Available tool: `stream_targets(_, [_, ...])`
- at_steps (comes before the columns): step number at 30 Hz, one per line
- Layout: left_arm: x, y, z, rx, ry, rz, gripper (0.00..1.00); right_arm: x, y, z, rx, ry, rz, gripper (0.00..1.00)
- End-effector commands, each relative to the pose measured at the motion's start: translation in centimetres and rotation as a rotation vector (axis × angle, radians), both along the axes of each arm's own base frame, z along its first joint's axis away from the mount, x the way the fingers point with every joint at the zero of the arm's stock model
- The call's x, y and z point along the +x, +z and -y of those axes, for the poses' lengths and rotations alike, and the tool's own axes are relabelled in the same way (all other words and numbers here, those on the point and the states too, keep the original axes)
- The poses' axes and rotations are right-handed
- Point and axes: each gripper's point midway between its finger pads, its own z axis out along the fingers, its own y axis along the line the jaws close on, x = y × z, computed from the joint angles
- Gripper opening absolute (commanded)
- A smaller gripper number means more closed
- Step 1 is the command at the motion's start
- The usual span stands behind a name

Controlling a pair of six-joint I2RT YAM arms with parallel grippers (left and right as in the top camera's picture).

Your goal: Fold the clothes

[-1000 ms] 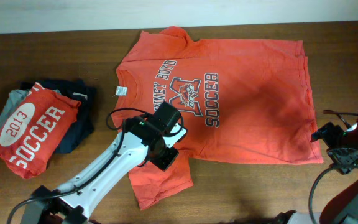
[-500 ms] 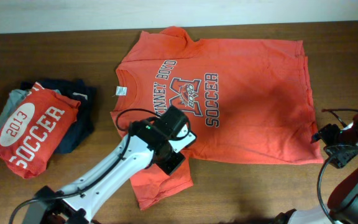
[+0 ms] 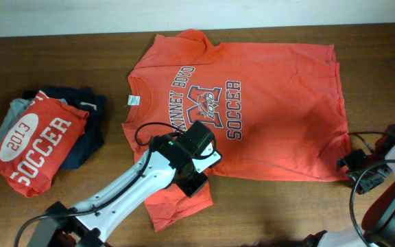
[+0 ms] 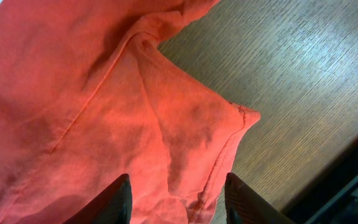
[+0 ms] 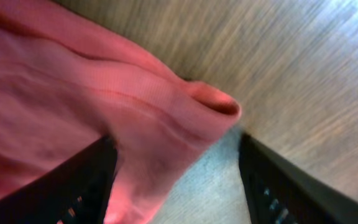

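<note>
Orange-red cotton, spread out print side up: that is the large short-sleeved T-shirt with the dark navy "McKinney Boyd Soccer" chest print. It lies flat across the middle of the brown wooden tabletop, neck to the left of my overhead view and bottom hem to the right. I see no fold in it yet, so I judge the job to be at its very start, with every fold left to make.

My left tool hangs over the near sleeve. Its fingers stand apart with the sleeve's hemmed edge lying between them, not pinched as far as I can see.

My right tool is at the near corner of the bottom hem. Its fingers are apart on either side of that rolled corner, which sits between them, and I can't see them gripping it.

I read this as both arms setting up a first grasp along the near edge.

Well apart at the left sits a finished pile: a folded red shirt with white "2013 SOCCER" lettering on top of folded dark navy garments.
</note>
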Motion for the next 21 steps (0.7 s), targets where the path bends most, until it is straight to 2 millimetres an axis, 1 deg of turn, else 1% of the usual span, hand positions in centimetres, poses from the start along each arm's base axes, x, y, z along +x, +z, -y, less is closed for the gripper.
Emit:
stream_targets(1, [-0.1, 0.1, 0.4, -0.011, -0.025, -0.005, 0.48, -0.8, -1.5, -0.7, 0.015, -0.027, -0.022, 0.53])
stream_targets(3, [-0.1, 0.1, 0.3, -0.008, -0.025, -0.009, 0.48, -0.8, -1.5, -0.6, 0.014, -0.026, -0.023, 0.42])
stream_targets(4, [-0.2, 0.1, 0.3, -0.007, -0.025, -0.011, 0.48, -0.8, -1.5, -0.6, 0.013, -0.026, -0.022, 0.3])
stream_targets(5, [-0.2, 0.1, 0.3, -0.006, -0.025, -0.011, 0.48, -0.8, -1.4, -0.6, 0.012, -0.026, -0.021, 0.21])
stream_targets(6, [-0.2, 0.1, 0.3, -0.006, -0.025, -0.012, 0.48, -0.7, -1.3, -0.5, 0.013, -0.026, -0.02, 0.15])
stream_targets(7, [-0.2, 0.1, 0.3, -0.005, -0.025, -0.012, 0.48, -0.7, -1.2, -0.6, 0.013, -0.026, -0.021, 0.1])
stream_targets(9, [-0.3, 0.1, 0.2, -0.004, -0.025, -0.014, 0.48, -0.8, -0.8, -0.7, 0.016, -0.025, -0.025, 0.04])
stream_targets(18, [-0.3, 0.1, 0.2, -0.002, -0.057, -0.011, 0.49, -0.1, 2.9, -0.4, 0.0, -0.023, 0.015, 0.04])
stream_targets(21, [-0.4, -0.3, 0.2, 0.007, -0.066, -0.023, 0.49, 0.1, 3.8, -0.2, -0.012, -0.023, 0.03, 0.04])
